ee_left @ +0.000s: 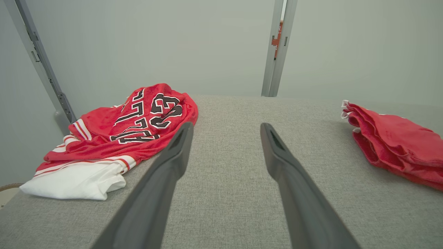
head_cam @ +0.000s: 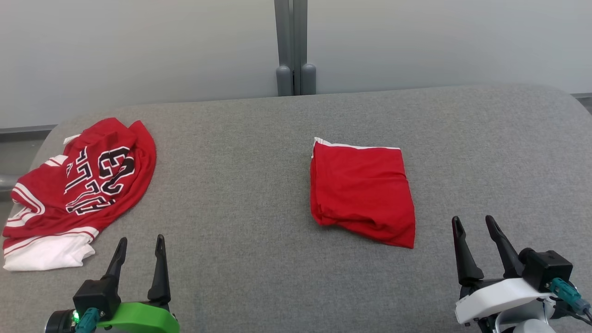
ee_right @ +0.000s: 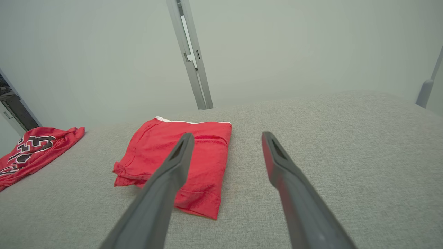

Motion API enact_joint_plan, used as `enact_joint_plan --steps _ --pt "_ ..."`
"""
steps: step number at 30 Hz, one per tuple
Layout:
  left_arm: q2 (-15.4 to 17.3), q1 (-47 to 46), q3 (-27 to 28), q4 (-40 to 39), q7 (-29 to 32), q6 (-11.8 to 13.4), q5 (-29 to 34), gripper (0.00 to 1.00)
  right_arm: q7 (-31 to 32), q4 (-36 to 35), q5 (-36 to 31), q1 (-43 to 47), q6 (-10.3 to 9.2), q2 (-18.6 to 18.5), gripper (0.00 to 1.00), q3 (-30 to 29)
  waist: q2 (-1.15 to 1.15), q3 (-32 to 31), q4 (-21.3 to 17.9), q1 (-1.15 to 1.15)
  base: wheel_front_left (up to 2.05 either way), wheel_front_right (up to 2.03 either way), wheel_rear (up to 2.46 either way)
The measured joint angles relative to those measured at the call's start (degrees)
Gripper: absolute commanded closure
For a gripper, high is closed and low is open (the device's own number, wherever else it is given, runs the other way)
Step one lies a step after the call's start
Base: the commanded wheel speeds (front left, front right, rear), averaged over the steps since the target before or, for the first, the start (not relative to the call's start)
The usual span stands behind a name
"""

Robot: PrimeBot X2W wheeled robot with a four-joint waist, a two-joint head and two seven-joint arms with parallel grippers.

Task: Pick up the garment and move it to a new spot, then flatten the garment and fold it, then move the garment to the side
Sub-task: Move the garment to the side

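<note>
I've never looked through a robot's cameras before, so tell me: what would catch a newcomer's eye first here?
The reds against the grey cloth surface: a crumpled red jersey with black-and-white lettering lies at the far left, and a neatly folded red garment sits near the middle. Low in the head view, the left gripper and right gripper both stand open, holding nothing.

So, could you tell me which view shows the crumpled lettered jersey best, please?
The head view: it shows the jersey whole from above, lettering clear. The left wrist view shows it low and foreshortened; the right wrist view cuts it off at the frame's left edge.
</note>
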Motion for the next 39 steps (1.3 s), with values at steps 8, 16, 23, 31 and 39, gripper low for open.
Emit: enact_joint_plan --steps 8,16,23,31,39 --pt "0.3 0.0 -0.4 0.0 0.0 0.3 -0.4 0.0 0.0 0.2 0.1 0.0 0.0 -0.1 0.0 0.2 0.0 0.0 0.0 0.0 0.0 0.0 0.0" --pt "0.7 0.0 -0.5 0.3 0.0 0.5 -0.6 0.0 0.0 0.5 0.1 -0.1 0.0 -0.1 0.0 0.3 0.0 0.0 0.2 0.0 0.0 0.0 0.0" --pt "0.9 0.0 -0.6 0.3 0.0 0.8 -1.0 0.0 0.0 1.2 0.1 -1.1 0.0 0.0 0.0 0.5 0.0 0.3 0.1 0.0 0.0 0.0 0.0" --pt "0.9 -0.1 -1.1 0.2 0.0 1.2 -1.2 0.0 0.6 4.6 -0.5 -9.5 0.0 -1.2 0.0 3.5 0.0 1.4 -0.2 0.0 0.0 0.0 0.0" --pt "0.5 -2.7 -2.6 0.4 0.0 1.2 -1.5 0.0 1.4 12.8 -1.0 -21.7 0.0 -3.1 0.0 6.2 0.0 4.6 1.1 0.0 0.0 0.0 0.0"
